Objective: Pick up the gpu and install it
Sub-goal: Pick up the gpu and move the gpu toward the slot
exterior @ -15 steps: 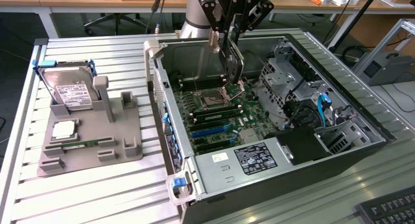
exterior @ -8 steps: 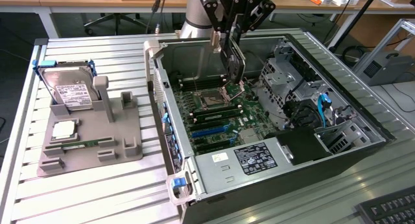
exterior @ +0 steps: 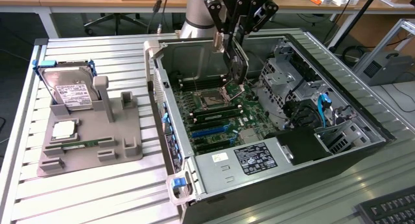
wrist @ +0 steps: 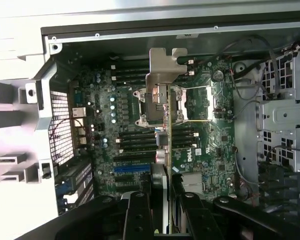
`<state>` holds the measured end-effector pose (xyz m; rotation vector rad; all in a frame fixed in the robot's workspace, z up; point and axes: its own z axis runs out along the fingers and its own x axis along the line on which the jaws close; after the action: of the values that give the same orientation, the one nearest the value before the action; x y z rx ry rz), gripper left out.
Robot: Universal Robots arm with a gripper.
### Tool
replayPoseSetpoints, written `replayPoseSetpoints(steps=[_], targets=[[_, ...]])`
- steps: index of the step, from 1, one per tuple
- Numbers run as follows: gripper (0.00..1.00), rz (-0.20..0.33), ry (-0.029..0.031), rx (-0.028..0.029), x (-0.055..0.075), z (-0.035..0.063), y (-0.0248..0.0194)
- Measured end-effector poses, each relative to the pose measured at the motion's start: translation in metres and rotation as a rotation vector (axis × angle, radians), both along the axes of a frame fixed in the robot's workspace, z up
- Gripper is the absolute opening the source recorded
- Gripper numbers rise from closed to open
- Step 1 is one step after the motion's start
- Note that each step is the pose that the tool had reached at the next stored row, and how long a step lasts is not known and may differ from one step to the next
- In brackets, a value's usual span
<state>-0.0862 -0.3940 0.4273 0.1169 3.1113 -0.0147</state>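
Note:
The gpu (exterior: 237, 71), a thin dark card, hangs upright on edge inside the open computer case (exterior: 170, 136), a little above the motherboard (exterior: 217, 119) near the processor socket. My gripper (exterior: 234, 39) is shut on the card's upper edge. In the wrist view I look down the card edge-on (wrist: 168, 142); its silver bracket (wrist: 162, 75) juts out at the far end and my gripper (wrist: 164, 192) clamps it, one black finger on each side. The blue expansion slots (wrist: 132, 169) lie on the board beside the card's edge.
A grey fixture (exterior: 91, 153) at the exterior view's left holds a hard drive (exterior: 70, 92), a processor chip (exterior: 63, 130) and a memory stick (exterior: 81, 145). The case holds drive cages (exterior: 285, 76), blue cables (exterior: 322, 107) and a power supply (exterior: 250, 158). A keyboard (exterior: 389, 209) lies nearby.

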Motion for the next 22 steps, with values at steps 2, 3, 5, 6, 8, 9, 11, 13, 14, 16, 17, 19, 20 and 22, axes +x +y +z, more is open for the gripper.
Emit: replayPoseSetpoints(steps=[2, 3, 5, 6, 8, 9, 11, 13, 14, 16, 17, 19, 20, 22], targets=[[0.27, 0.000, 0.0000, -0.0003, 0.003, -0.0006, 0.0000], [0.27, 0.000, 0.0000, -0.0005, 0.004, -0.0009, 0.0000], [0.27, 0.000, 0.0000, -0.0007, 0.006, -0.0016, 0.0000], [0.27, 0.000, -0.0001, -0.0009, 0.008, -0.0019, 0.0000], [0.27, 0.000, 0.0000, -0.0012, 0.011, -0.0027, 0.0000], [0.27, 0.000, 0.0000, -0.0014, 0.013, -0.0032, 0.0000], [0.27, 0.000, 0.0000, -0.0016, 0.016, -0.0039, 0.0000], [0.27, 0.000, 0.0000, -0.0018, 0.019, -0.0046, 0.0000], [0.27, 0.000, 0.0000, -0.0020, 0.021, -0.0049, 0.0000], [0.27, 0.000, 0.0000, -0.0022, 0.024, -0.0055, 0.0000], [0.27, 0.000, 0.0000, -0.0023, 0.025, -0.0057, 0.0000], [0.27, 0.000, -0.0001, -0.0027, 0.028, -0.0065, 0.0000], [0.27, 0.000, 0.0000, -0.0029, 0.030, -0.0068, 0.0000], [0.27, 0.000, 0.0000, -0.0035, 0.037, -0.0083, 0.0000]])
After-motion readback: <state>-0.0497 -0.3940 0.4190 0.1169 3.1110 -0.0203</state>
